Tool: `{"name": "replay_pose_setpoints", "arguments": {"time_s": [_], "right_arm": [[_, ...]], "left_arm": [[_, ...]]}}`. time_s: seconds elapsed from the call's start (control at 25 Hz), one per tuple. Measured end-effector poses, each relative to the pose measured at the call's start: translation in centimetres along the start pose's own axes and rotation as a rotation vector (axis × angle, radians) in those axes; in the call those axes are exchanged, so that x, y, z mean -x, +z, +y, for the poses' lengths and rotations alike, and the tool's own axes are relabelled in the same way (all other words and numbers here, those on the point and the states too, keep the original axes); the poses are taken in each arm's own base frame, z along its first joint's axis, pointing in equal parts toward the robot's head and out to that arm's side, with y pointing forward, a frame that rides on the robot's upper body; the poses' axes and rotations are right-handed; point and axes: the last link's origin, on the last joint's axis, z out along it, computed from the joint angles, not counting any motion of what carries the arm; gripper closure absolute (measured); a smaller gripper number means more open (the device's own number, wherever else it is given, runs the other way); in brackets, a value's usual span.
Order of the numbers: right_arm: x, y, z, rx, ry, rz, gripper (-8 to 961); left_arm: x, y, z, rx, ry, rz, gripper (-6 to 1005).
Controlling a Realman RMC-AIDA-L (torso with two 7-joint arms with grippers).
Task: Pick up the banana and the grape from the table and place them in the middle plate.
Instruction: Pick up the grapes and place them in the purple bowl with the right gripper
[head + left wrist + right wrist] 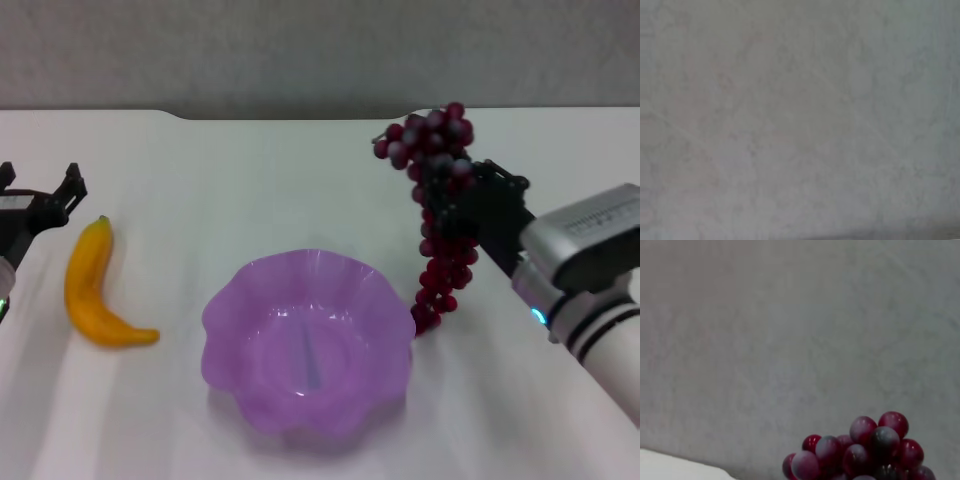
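The grape point(437, 212), a long dark red bunch, hangs in the air from my right gripper point(452, 200), which is shut on its middle, just right of the middle plate. The bunch's top also shows in the right wrist view point(860, 452). The purple scalloped middle plate point(230, 310) sits empty on the white table point(300, 180). The yellow banana point(92, 288) lies on the table left of the plate. My left gripper point(40, 195) is open just behind and left of the banana's far tip, not touching it.
A grey wall point(300, 50) runs behind the table's far edge, with a notch point(300, 116) in that edge. The left wrist view shows only a blank grey surface point(800, 120).
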Motion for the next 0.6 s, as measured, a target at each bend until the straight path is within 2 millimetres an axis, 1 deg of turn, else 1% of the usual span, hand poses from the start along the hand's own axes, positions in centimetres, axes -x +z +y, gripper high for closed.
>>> {"name": "replay_pose_setpoints", "arguments": {"time_s": [0.16,0.32,0.6], "right_arm": [[1.7,0.4,1.2,0.003,-0.064,0.015,537],[3.7,0.3,1.5,-0.004,-0.097,0.013,537],[5.6,0.2,2.8,0.04,-0.099,-0.005,537]], "left_arm": [[0.2,-0.2,-0.3,-0.008,-0.001,-0.004,122],[0.1,-0.2,-0.3,-0.007,0.0,-0.002,122],[0.1,-0.2,-0.2,-0.005,0.001,-0.001,123]]}}
